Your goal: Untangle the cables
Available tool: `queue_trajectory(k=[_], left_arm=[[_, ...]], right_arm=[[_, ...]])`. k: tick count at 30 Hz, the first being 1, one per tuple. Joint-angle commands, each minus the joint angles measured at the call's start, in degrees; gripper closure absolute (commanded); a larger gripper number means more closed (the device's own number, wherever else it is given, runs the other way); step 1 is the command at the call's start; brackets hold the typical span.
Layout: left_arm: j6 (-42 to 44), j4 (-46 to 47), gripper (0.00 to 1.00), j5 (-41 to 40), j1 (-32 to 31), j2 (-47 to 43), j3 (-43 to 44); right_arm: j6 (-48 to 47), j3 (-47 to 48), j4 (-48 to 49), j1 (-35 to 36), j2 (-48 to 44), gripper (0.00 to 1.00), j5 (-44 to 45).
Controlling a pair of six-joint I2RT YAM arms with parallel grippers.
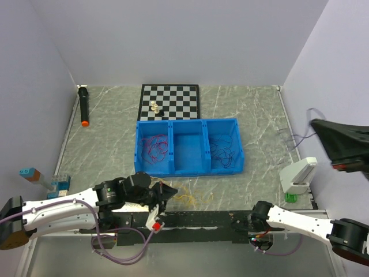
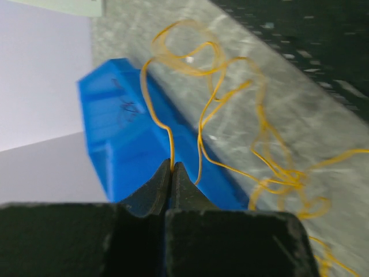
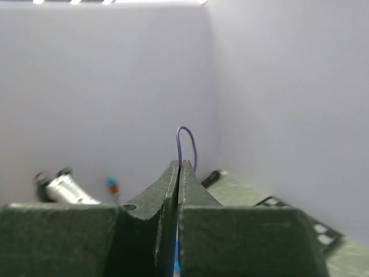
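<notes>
Left claw [image 2: 172, 167] clenched on one strand of the yellow cable [image 2: 286, 175], pinched right at the tips. The rest of that cable lies in loose loops on the bench [image 1: 259, 115], just in front of the blue bin [image 1: 189, 168]. I see a red cable [image 1: 155, 147] in the bin's left compartment and a dark cable [image 1: 223, 151] in its right one. Right claw [image 3: 179, 168] clenched, facing a wall. A thin purple wire [image 3: 185, 134] arches just above its tips; I can't tell if it is pinched.

Yellow cable [image 2: 288, 178], blue bin [image 1: 190, 167], checkered board [image 1: 179, 95].
</notes>
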Motion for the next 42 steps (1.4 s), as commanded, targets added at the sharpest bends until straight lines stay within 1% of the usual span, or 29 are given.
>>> queue_trajectory(k=[1,6,10,13,15,19,24,30,34,38,42], left_arm=[[-1.3,-9.0,0.99,1.1,-0.5,-3.9,-1.0],[-2.0,-7.6,0.99,0.8,-1.0,-5.4,-1.5],[-6.0,-4.4,0.99,0.0,-1.0,-4.5,0.5],[-11.4,-3.5,0.99,-1.1,-1.1,-3.1,4.8],[-17.0,-2.7,0.99,-1.7,-1.1,-2.7,7.6],[-25.8,-4.2,0.99,0.0,-1.1,-3.4,12.6],[-31.5,-7.3,0.99,2.3,-1.1,-2.9,17.0],[-30.4,-9.2,0.99,4.0,-1.1,-3.4,19.3],[-29.2,-10.1,0.99,4.0,-1.1,-3.7,20.4],[-28.1,-11.3,0.99,3.9,-1.1,-3.4,21.8],[-27.3,-11.4,0.99,2.6,-1.1,-2.9,23.6]], right_arm=[[-7.3,1.3,-4.1,0.1,0.8,1.00,11.5],[-8.3,-3.2,-0.8,0.0,2.2,1.00,13.4],[-9.5,-7.1,2.8,0.0,4.4,1.00,16.2],[-12.0,-10.4,6.6,0.0,6.0,1.00,19.6],[-13.5,-12.0,8.4,0.0,7.7,1.00,22.3],[-16.7,-16.2,14.4,-0.8,9.9,1.00,25.3],[-15.9,-20.8,19.6,-4.3,11.1,1.00,23.6],[-9.6,-26.4,20.4,-13.3,12.4,1.00,16.4],[-7.3,-30.6,21.8,-18.4,12.8,1.00,13.1],[-5.5,-33.8,22.9,-22.1,14.0,1.00,10.9],[-5.2,-36.6,24.7,-24.3,14.8,1.00,10.1]])
